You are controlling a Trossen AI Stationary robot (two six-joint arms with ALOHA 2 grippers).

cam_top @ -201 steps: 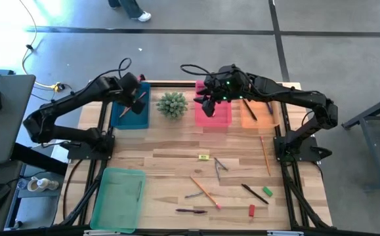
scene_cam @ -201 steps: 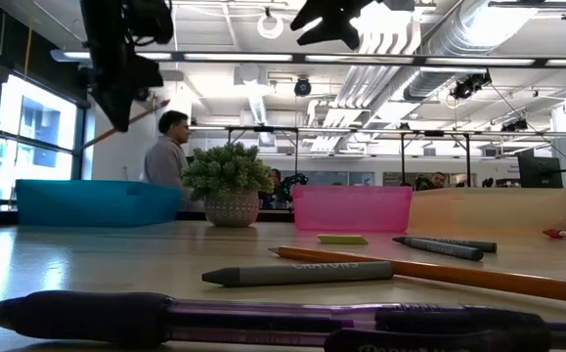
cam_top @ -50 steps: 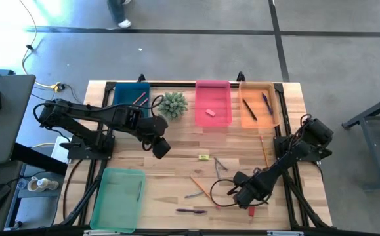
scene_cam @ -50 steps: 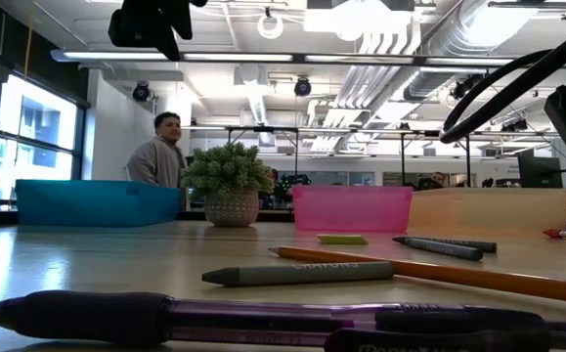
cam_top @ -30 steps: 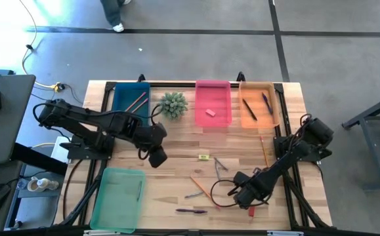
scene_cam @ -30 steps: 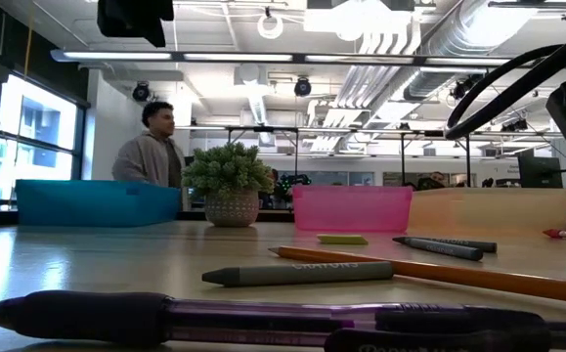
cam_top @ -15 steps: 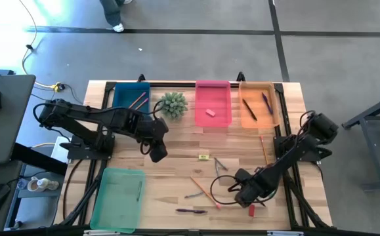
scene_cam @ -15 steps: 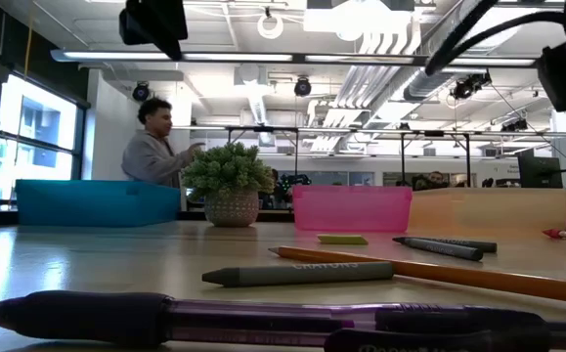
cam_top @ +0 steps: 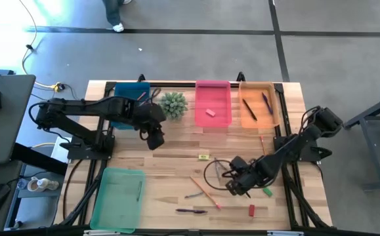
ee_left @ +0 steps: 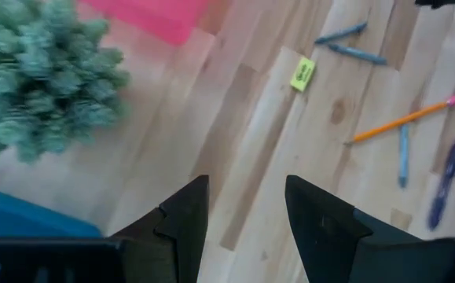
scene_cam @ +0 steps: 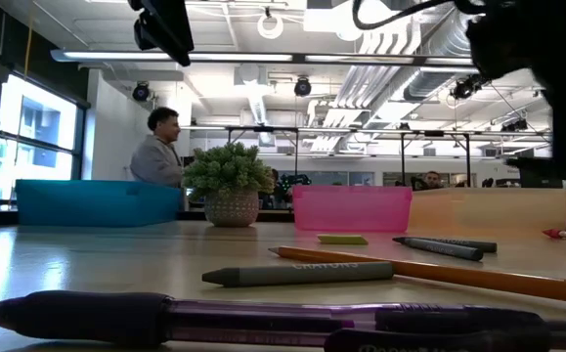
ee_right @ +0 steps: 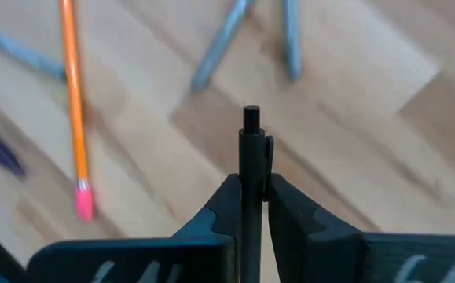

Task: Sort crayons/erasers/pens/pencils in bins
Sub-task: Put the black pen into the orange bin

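My right gripper (cam_top: 232, 188) hangs over the table's near right part, shut on a black pen (ee_right: 251, 149). My left gripper (cam_top: 153, 139) hovers open and empty near the blue bin (cam_top: 129, 105) and the plant (cam_top: 172, 103); its wrist view shows bare wood between the fingers (ee_left: 247, 212). Flat on the table lie a yellow eraser (cam_top: 203, 157), grey crayons (cam_top: 220, 165), an orange pencil (cam_top: 204, 192), a purple pen (cam_top: 191, 211), a green eraser (cam_top: 266, 191) and a red eraser (cam_top: 251, 210). The pink bin (cam_top: 212, 105) holds an eraser, the orange bin (cam_top: 258, 108) pens. My right gripper pinches the black pen's barrel (ee_right: 251, 177) between its two fingers (ee_right: 225, 206). The fingers slant down from above, and the pen runs along them rather than across. Its clip end (ee_right: 251, 118) sticks out past the fingertips, clear of the table.
A light green bin (cam_top: 117, 196) sits at the near left with one stick in it. A second pencil (cam_top: 264, 154) lies near the right arm's base. A person stands beyond the table's far edge (scene_cam: 160, 152). Bare wood lies between my two grippers.
My right gripper has risen with the black pen and gone a little toward the table's far left, turning as it went; the pen is off the table. My left gripper has moved toward the far edge, closer to the plant and blue bin, rolling about its axis.
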